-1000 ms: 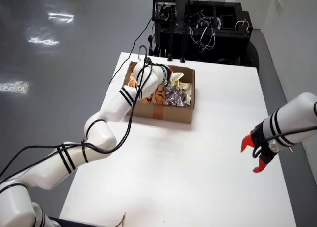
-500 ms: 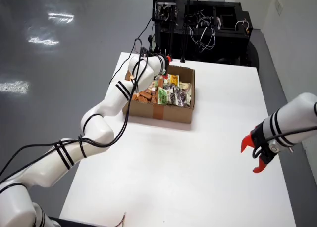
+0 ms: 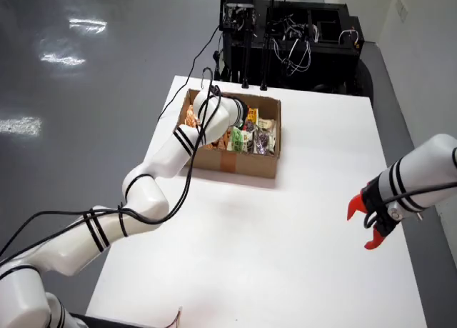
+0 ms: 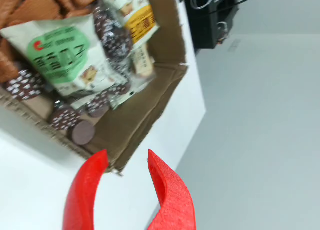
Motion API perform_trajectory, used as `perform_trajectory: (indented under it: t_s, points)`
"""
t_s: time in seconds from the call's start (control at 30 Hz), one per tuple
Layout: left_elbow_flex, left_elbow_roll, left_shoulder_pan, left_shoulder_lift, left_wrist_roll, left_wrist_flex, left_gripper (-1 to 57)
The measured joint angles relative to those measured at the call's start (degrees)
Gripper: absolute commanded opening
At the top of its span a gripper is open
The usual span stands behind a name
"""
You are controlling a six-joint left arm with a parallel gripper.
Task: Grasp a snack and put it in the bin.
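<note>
A cardboard box [image 3: 239,164] sits at the far left of the white table [image 3: 285,256] and holds several snack packets [image 3: 250,136]. My arm [image 3: 214,121] reaches over the box from the left; its fingers do not show in this view. In the wrist view my red gripper [image 4: 126,157] is open and empty, hovering over a corner of the box [image 4: 150,109]. Inside lie a green-and-white packet [image 4: 65,54], a yellow packet [image 4: 137,22], dark dotted round snacks [image 4: 65,117] and orange biscuits [image 4: 30,2].
A second arm with an open red gripper [image 3: 368,224] hangs over the table's right side. Black equipment with cables [image 3: 285,35] stands behind the table's far edge. Glossy grey floor [image 3: 71,92] lies to the left.
</note>
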Motion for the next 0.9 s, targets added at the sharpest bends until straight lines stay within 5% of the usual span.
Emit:
perform_trajectory:
  t_s: [0.37,0.9]
  points:
    - [-3.11,0.42,-6.57,1.32,1.65,9.87,2.3]
    - [1.20,-0.06,-16.54,-1.26,2.72,16.08,-0.5]
